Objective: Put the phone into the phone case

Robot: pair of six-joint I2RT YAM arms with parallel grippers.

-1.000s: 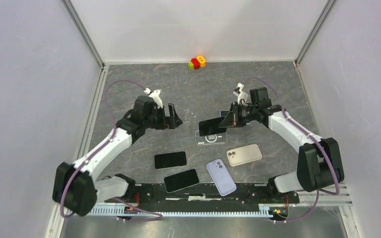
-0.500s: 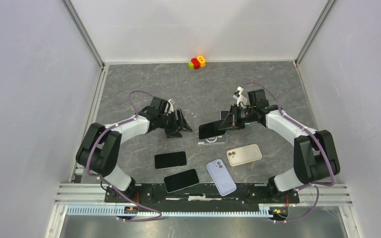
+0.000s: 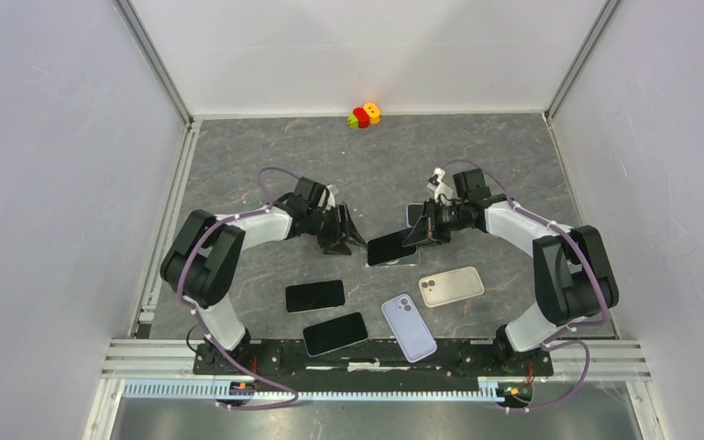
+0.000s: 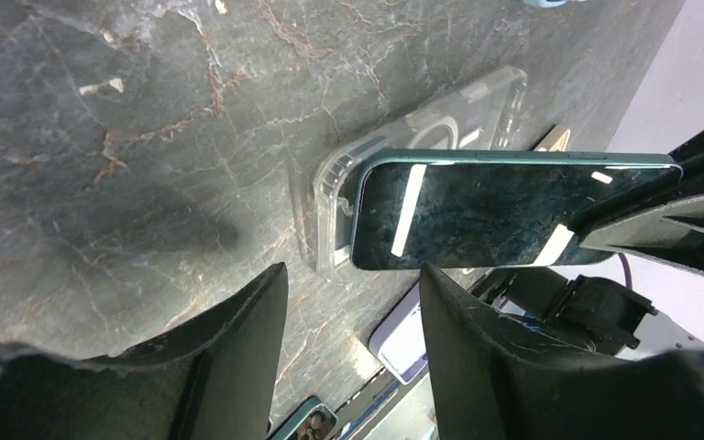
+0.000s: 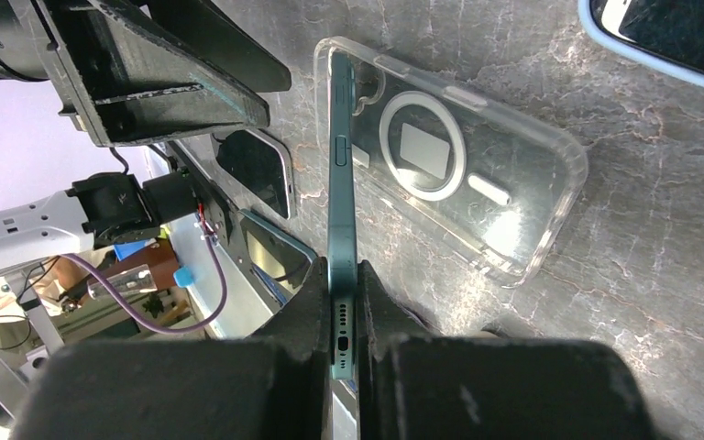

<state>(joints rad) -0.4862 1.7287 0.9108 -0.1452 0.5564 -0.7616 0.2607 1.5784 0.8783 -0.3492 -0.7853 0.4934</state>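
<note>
Top external view: on the grey marbled table the clear plastic phone case lies flat. Right gripper pinches the teal-edged black phone, tilted, far end meeting the case. Left gripper hovers close by, spread, empty.

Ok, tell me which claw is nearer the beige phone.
Right. The right claw is behind the beige phone; the left claw lies farther left, past the clear case.

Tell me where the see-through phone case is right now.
The clear case lies flat on the table, centre in the top view, just under the teal phone gripped by the right end effector.
</note>
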